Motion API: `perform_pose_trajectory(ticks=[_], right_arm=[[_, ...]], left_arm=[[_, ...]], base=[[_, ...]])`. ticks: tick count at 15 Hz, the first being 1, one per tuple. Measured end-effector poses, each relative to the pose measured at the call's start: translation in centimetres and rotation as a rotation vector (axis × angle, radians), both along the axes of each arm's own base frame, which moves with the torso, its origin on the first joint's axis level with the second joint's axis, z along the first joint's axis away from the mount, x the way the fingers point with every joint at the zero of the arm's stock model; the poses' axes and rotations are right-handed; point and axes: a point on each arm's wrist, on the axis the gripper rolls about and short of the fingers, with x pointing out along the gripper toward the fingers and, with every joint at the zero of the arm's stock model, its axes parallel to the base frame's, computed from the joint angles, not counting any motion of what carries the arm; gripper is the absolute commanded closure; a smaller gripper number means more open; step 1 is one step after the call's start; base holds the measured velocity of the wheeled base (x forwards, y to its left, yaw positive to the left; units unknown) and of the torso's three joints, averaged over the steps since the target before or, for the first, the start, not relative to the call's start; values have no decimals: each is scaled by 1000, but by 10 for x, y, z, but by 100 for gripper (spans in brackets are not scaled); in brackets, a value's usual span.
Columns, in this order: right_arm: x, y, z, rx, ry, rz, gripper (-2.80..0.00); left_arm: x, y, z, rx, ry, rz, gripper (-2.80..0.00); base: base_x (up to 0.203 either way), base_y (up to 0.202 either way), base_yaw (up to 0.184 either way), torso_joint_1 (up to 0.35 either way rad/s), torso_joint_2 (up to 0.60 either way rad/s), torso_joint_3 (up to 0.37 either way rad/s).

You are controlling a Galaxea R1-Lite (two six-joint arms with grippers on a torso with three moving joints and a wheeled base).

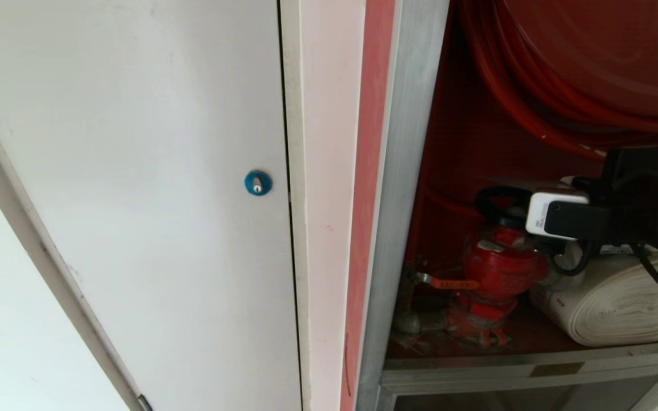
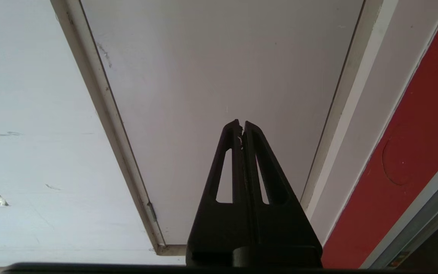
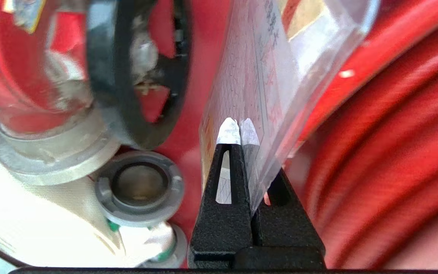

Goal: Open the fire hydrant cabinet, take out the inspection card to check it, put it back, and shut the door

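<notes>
Right claw [image 3: 239, 131], inside the fire hydrant cabinet [image 1: 403, 188], pinches the inspection card [image 3: 257, 87] edge-on, long axis running away from it; left claw [image 2: 242, 127] (pressed together) idles outside.

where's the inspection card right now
In the right wrist view the inspection card is pinched in the right gripper, inside the fire hydrant cabinet, between the black valve handwheel and the red hose.

fire hydrant cabinet [image 1: 389, 228]: silver frame, red inside
hose reel [image 1: 580, 63]: red
valve [image 1: 497, 274]: red body, black handwheel
rolled hose [image 1: 620, 302]: white
inspection card [image 3: 257, 76]: white sheet with fine printed grid and red marks, in clear sleeve
plain door [image 1: 135, 171]: white, with round blue lock [image 1: 257, 182]
right gripper [image 3: 238, 131]: black, white tips
left gripper [image 2: 242, 127]: black
</notes>
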Motion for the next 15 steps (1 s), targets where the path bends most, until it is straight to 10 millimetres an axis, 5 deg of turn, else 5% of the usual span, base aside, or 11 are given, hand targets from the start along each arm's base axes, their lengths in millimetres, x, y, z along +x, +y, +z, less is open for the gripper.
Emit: perform_pose_trajectory(ticks=[15], right_arm=[[9,39,-2,-65,1,-73,0]], left_arm=[[0,0,0,0,0,0,0]], base=[[0,0,0,0,0,0]])
